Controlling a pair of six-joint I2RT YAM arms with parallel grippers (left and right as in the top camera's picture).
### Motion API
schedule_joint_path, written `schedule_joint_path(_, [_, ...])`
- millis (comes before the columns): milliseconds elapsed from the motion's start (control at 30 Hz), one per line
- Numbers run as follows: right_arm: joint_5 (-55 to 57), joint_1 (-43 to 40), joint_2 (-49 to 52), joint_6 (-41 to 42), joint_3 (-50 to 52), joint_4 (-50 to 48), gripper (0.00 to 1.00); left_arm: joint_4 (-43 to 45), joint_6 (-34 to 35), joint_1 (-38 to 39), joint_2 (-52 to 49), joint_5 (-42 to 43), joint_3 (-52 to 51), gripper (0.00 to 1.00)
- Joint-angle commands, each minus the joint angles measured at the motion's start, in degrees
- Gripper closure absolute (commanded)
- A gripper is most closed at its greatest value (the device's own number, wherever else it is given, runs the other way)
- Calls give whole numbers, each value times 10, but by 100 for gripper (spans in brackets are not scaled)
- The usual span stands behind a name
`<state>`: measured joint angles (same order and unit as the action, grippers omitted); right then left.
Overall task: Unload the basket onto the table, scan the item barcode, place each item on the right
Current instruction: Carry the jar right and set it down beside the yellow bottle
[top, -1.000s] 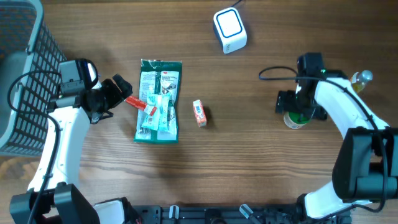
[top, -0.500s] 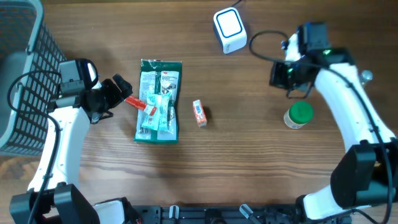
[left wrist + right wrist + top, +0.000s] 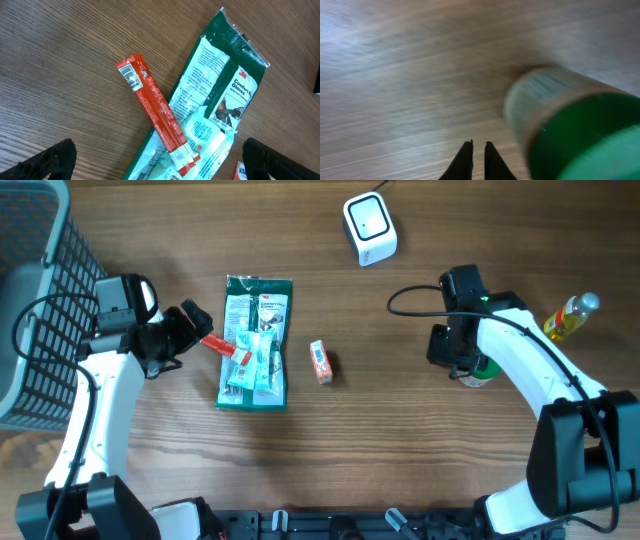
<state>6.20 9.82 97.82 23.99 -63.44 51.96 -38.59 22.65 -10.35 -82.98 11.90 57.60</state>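
Two arms in frame. Left end effector [image 3: 196,330] is spread wide and holds nothing, hanging at the barcode end of a red stick packet [image 3: 156,111]. Its fingers [image 3: 47,160] sit in the two bottom corners of the left wrist view, one either side of the packet. Packet lies diagonally: barcode end on bare desk [image 3: 400,450], other end overlapping a green glove package [image 3: 256,340]. Package lies flat, long side running away from the robot. Small orange box [image 3: 320,362] sits just right of the package, not touching it.

Right end effector [image 3: 478,152] is pressed together with only a thin slit between the tips, nothing pinched. It points down at bare wood just beside the green-lidded jar [image 3: 481,372]. Jar stands upright on the right part of the desk, partly hidden under the right arm in the overhead view. Right wrist view is blurred and the jar fills its right side. Can't tell whether a tip touches the jar. Label print is unreadable.

White scanner [image 3: 370,228] sits at the far edge, centre-right, well apart from the jar and both end effectors. Yellow bottle [image 3: 565,318] lies tilted to the right of the right arm. Dark mesh basket [image 3: 55,310] is at the far left, behind the left arm.
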Motion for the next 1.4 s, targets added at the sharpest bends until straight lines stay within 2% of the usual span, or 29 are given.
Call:
schedule_joint_path(0, [78, 0, 3, 0, 5, 26, 92, 2, 3, 0, 4, 3, 6, 0])
schedule_joint_path(200, [155, -4, 3, -35, 6, 50, 91, 2, 3, 0, 4, 3, 6, 0])
schedule_joint_path(367, [155, -42, 3, -56, 6, 57, 92, 2, 3, 0, 4, 3, 6, 0])
schedule_joint_path(533, [-22, -61, 3, -45, 6, 48, 92, 2, 3, 0, 4, 3, 6, 0])
schedule_joint_path(633, [-37, -61, 3, -44, 30, 45, 92, 2, 3, 0, 4, 3, 6, 0])
schedule_joint_path(700, [-14, -62, 3, -44, 55, 33, 92, 2, 3, 0, 4, 3, 6, 0])
schedule_joint_path(867, [155, -72, 3, -45, 146, -54, 92, 2, 3, 0, 4, 3, 6, 0])
schedule_joint_path(933, [205, -93, 3, -45, 165, -75, 96, 2, 3, 0, 4, 3, 6, 0])
schedule_joint_path(1100, [223, -183, 3, -63, 169, -133, 96, 2, 3, 0, 4, 3, 6, 0])
schedule_joint_path(1233, [142, -218, 3, -83, 169, -174, 94, 2, 3, 0, 4, 3, 6, 0])
schedule_joint_path(1300, [89, -218, 3, -122, 169, -186, 90, 2, 3, 0, 4, 3, 6, 0])
schedule_joint_path(1367, [1, -218, 3, -122, 169, -196, 85, 2, 3, 0, 4, 3, 6, 0])
